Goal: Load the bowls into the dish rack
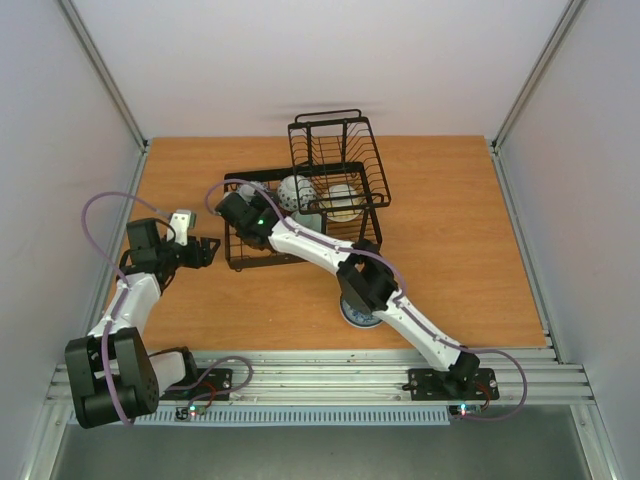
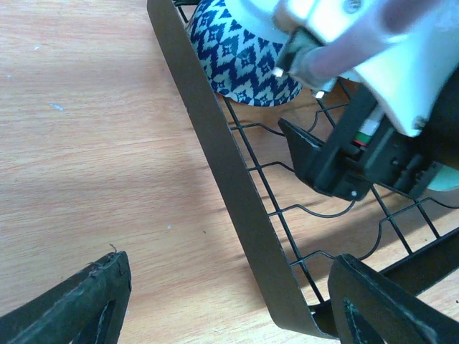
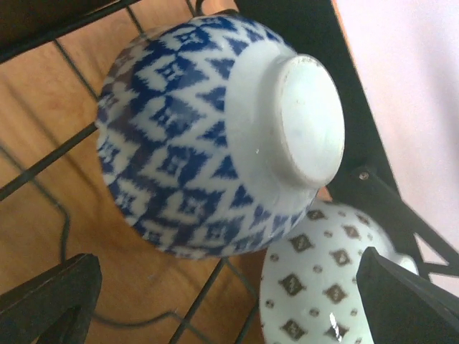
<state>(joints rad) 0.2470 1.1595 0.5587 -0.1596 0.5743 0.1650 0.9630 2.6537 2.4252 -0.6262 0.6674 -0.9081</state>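
Note:
The black wire dish rack [image 1: 262, 262] stands mid-table with its raised basket [image 1: 340, 150] behind. In the lower basket lie a white bowl with brown diamonds [image 1: 297, 192], a cream bowl [image 1: 343, 200] and a pale green bowl [image 1: 310, 222]. My right gripper [image 1: 243, 200] reaches into the rack's left end. It is open [image 3: 229, 308], and a blue-and-white patterned bowl [image 3: 208, 136] lies on the wires just ahead of it, foot toward the camera and touching the diamond bowl [image 3: 323, 287]. My left gripper [image 1: 205, 250] is open [image 2: 229, 308], over the bare table just left of the rack.
Another bowl [image 1: 358, 313] sits on the wooden table under my right forearm, mostly hidden. The blue-and-white bowl [image 2: 244, 61] and one right finger [image 2: 323, 161] show in the left wrist view. Grey walls close the table on three sides.

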